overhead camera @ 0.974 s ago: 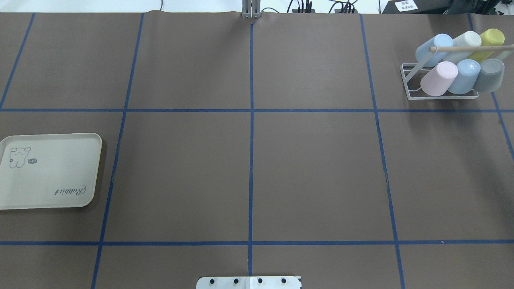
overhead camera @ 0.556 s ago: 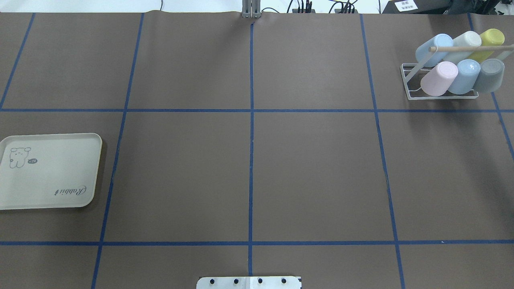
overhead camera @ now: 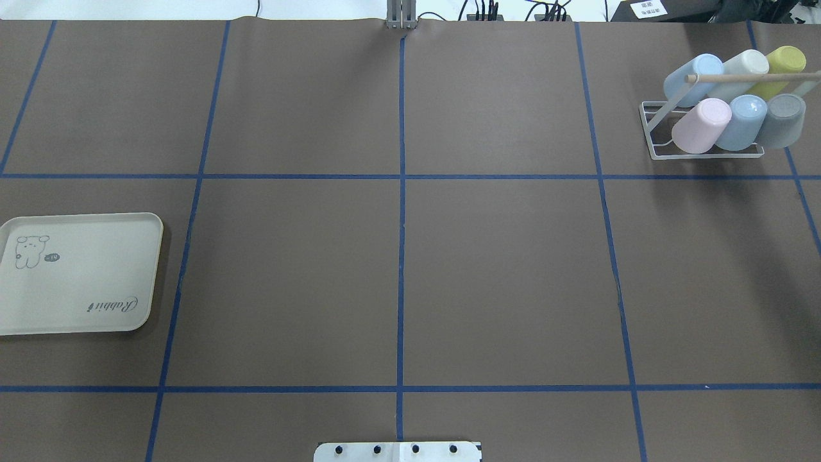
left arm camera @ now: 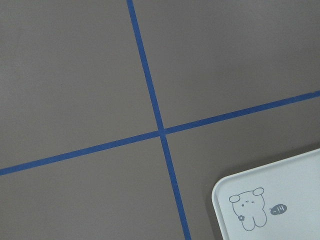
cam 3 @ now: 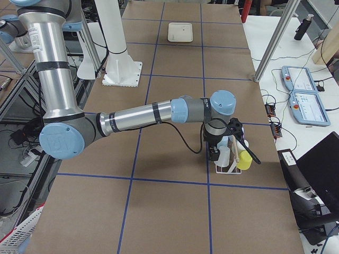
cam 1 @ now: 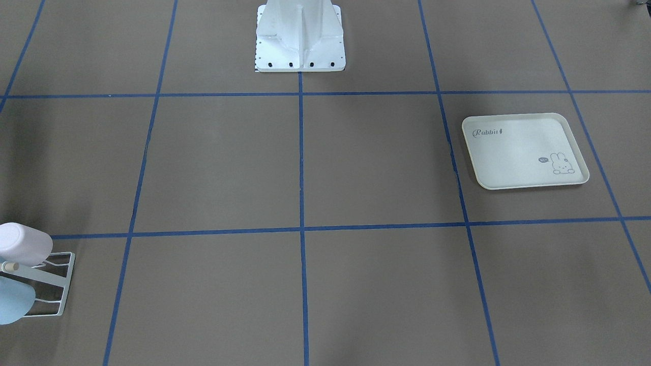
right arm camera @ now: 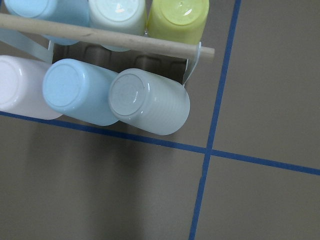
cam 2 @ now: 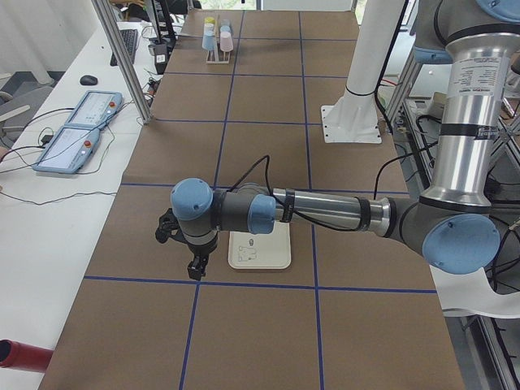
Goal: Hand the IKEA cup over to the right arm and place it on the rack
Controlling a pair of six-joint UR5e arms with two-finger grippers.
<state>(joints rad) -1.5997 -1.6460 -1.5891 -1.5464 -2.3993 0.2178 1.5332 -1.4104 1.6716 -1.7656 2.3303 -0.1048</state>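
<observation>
Nothing shifted since a second ago, six pastel plastic cups point(overhead camera: 744, 122) on white wire-frame rack point(right arm camera: 100, 35), my right gripper point(cam 3: 214, 154) just beside it, left gripper point(cam 2: 195, 266) well apart from it, whether either is open I cannot tell

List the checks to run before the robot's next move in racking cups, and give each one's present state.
1. Is a cup waiting on the cream rabbit-print plastic tray? Not ok: none shows there.
2. Does the white wire rack with wooden bar stand upright? Ok.
3. Has the rack a free place? Not ok: six pastel plastic cups fill both rows.
4. State of the left pincer: cannot tell, seen only from the side.
5. State of the right pincer: cannot tell, likewise.
</observation>
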